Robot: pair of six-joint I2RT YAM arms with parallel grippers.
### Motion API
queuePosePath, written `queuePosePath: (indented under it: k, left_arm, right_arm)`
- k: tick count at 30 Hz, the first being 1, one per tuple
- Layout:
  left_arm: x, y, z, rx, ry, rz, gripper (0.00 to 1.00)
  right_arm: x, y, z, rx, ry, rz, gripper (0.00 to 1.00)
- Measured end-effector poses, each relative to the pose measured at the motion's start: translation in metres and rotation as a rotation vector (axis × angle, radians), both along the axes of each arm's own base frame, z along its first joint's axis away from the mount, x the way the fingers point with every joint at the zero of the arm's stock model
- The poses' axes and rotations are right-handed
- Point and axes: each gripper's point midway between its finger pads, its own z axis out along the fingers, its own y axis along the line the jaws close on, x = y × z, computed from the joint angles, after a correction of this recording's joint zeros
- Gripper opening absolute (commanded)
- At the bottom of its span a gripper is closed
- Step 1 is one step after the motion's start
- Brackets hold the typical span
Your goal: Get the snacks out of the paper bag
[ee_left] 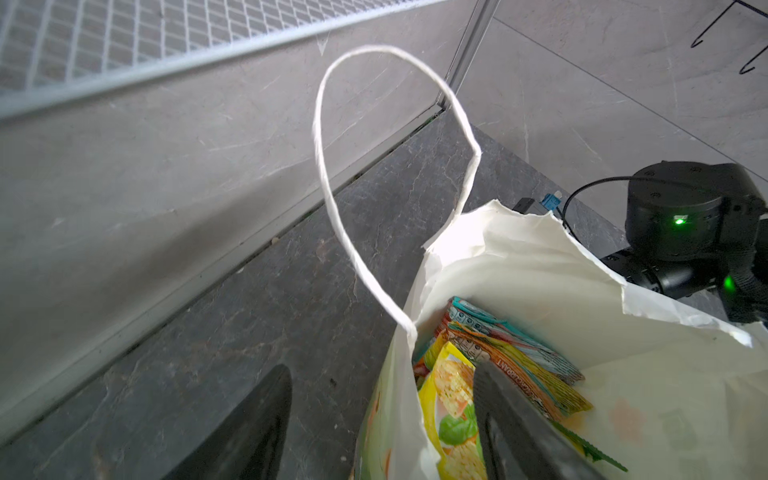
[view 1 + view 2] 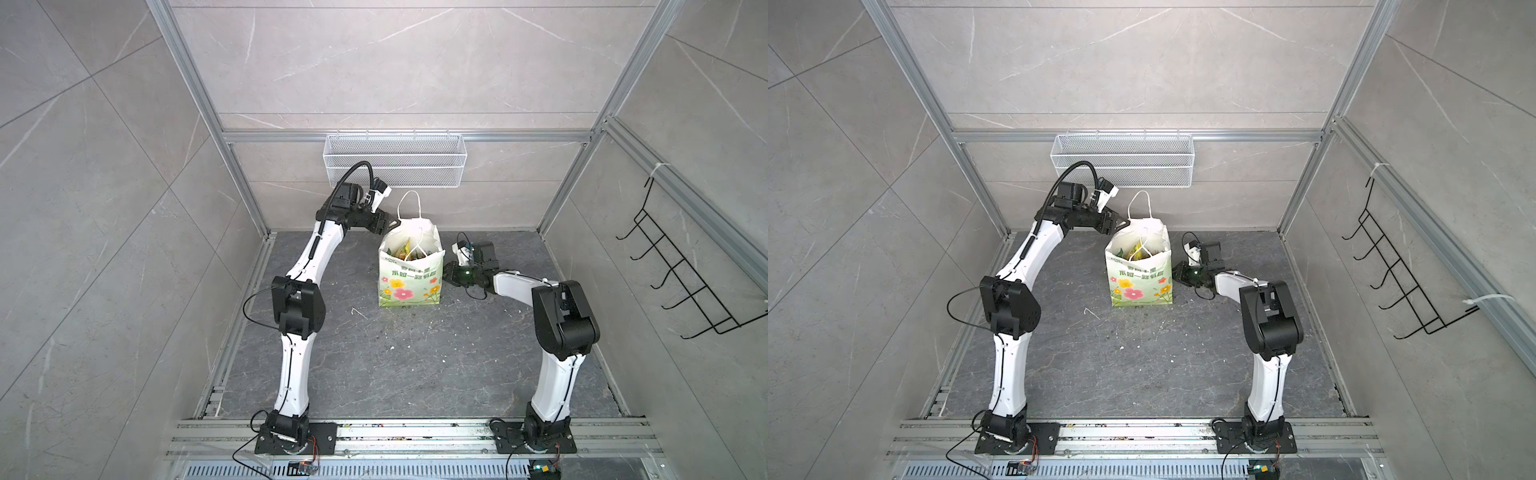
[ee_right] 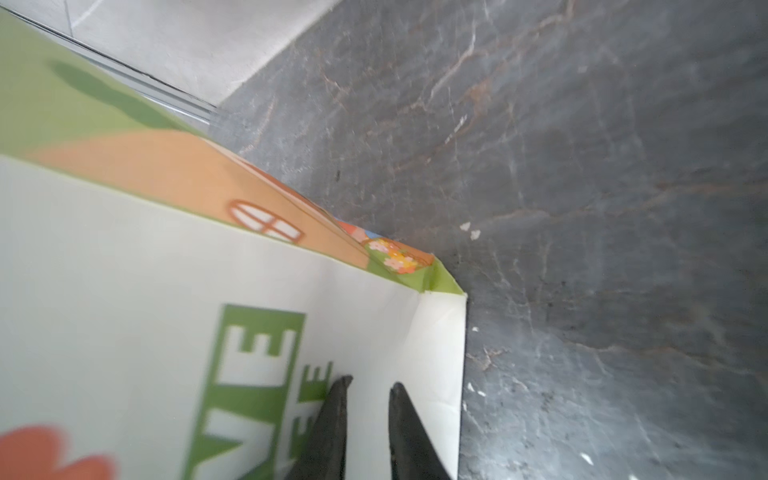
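Top views first. In both of them the paper bag stands upright in the middle of the table with its mouth open. The snacks are all down inside it, none out yet. My left end effector is at the far-left corner of the rim, and the right end effector is up against the bag's side.

Left wrist: fingers are spread wide and released, straddling the bag wall. One is outside, the other inside next to a yellow pouch and an orange pouch. The pouches are flat, glossy, crimp-edged and stacked on edge, so probably slippery. I'd go deeper, close on one top edge only, lift straight up, and dodge the twisted cord handle. The rim is thin, ragged paper.

Right wrist: the fingers are only a sliver apart, grasping nothing I can see, tips on the smooth printed side panel. I'd use that arm as a brace so the light bag doesn't tip.
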Motion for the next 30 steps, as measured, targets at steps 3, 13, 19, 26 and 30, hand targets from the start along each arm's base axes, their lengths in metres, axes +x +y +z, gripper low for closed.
queuePosePath:
  k: [3, 13, 19, 26, 30]
  left_arm:
    - [-0.001, -0.005, -0.003, 0.018, -0.014, -0.030, 0.58]
    - [-0.015, -0.023, -0.025, 0.085, -0.012, -0.110, 0.17]
    - [-0.015, -0.022, -0.027, 0.109, -0.030, -0.111, 0.05]
    - [-0.024, -0.024, -0.023, 0.129, -0.040, -0.106, 0.00]
    - [-0.040, -0.023, -0.015, 0.131, -0.042, -0.112, 0.00]
  right_arm:
    - [0.000, -0.002, 0.014, -0.002, -0.029, -0.008, 0.24]
    - [-0.023, -0.012, 0.079, -0.018, -0.153, -0.031, 0.26]
    - [-0.038, -0.022, 0.130, -0.043, -0.262, -0.057, 0.27]
    - [-0.067, -0.036, 0.137, -0.083, -0.265, -0.115, 0.27]
    - [-0.094, -0.039, 0.112, -0.094, -0.191, -0.134, 0.27]
